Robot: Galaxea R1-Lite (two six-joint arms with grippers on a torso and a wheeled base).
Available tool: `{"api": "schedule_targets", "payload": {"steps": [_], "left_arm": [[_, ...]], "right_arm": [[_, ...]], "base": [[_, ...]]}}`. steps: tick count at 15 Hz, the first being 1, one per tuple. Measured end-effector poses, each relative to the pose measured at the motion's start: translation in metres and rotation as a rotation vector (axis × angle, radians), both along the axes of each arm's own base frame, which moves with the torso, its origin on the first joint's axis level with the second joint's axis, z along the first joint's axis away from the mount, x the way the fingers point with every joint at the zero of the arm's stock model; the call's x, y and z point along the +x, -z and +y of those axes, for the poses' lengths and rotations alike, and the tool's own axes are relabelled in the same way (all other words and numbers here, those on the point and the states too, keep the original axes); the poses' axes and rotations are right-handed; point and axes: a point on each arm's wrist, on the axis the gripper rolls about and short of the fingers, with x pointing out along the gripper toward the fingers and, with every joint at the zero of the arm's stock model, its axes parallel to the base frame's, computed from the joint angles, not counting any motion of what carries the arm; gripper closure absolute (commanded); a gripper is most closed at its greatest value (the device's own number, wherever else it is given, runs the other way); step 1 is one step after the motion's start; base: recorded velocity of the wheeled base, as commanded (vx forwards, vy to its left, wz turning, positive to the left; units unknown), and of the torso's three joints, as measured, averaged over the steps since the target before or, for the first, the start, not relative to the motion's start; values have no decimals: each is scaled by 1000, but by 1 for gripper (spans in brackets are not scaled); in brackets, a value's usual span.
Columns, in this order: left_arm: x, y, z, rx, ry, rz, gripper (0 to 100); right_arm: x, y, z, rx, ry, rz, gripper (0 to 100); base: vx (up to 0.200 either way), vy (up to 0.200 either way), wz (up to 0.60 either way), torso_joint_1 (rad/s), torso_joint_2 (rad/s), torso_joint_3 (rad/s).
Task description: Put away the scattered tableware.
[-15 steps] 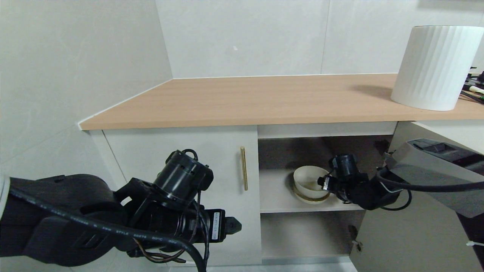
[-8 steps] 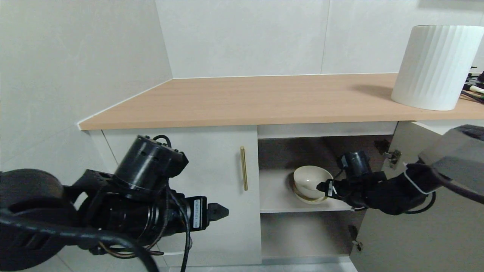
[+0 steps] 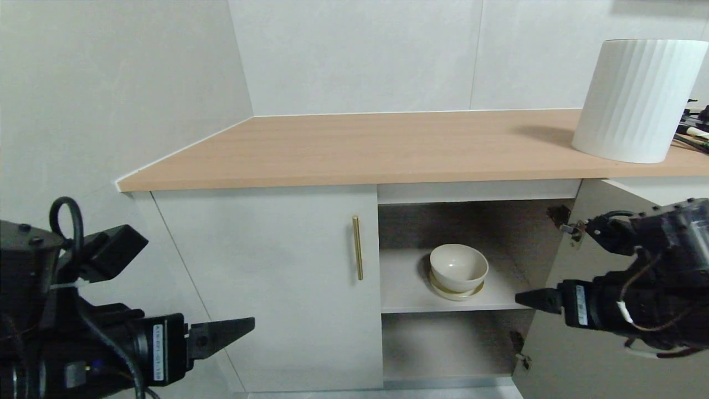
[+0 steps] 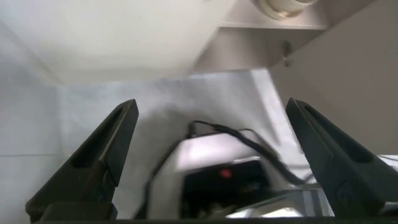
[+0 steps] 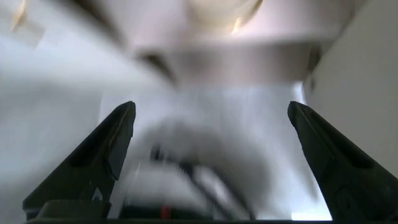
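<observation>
You have a cream bowl, round and glossy, upright on a shallow yellowish plate. Both sit on the upper shelf of the open cabinet, under the wood-grain worktop. Your left gripper is at the near left, fingers spread. Your right gripper is near the shelf's right end, fingers also spread. A ribbed white cylinder stands on the worktop, far right.

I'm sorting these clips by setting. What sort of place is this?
Probably a kitchen: a light wooden countertop over a white cabinet with a brass bar handle, and a cream ceramic bowl on a cream saucer on its open shelf.
</observation>
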Motion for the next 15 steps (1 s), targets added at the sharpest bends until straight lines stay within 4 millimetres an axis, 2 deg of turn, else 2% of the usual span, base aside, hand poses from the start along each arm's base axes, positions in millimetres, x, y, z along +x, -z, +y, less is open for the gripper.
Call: {"api": "schedule_targets", "payload": {"steps": [2, 4, 8, 11, 15], "left_arm": [[-8, 0, 6, -4, -9, -18, 0], [-11, -2, 9, -10, -11, -36, 0], [2, -22, 2, -21, 5, -111, 0], [11, -21, -3, -10, 6, -92, 0], [14, -19, -5, -3, 5, -79, 0]], "right_arm": [[-27, -6, -7, 12, -44, 6, 0], [-38, -6, -10, 18, -58, -7, 0], [-45, -7, -13, 19, -61, -19, 0], [-46, -7, -13, 18, -66, -21, 0], [-46, -6, -12, 10, -63, -19, 0]], "base": [[0, 0, 0, 0, 0, 0], [0, 0, 0, 0, 0, 0], [0, 0, 0, 0, 0, 0], [0, 0, 0, 0, 0, 0], [-200, 0, 0, 6, 4, 0]]}}
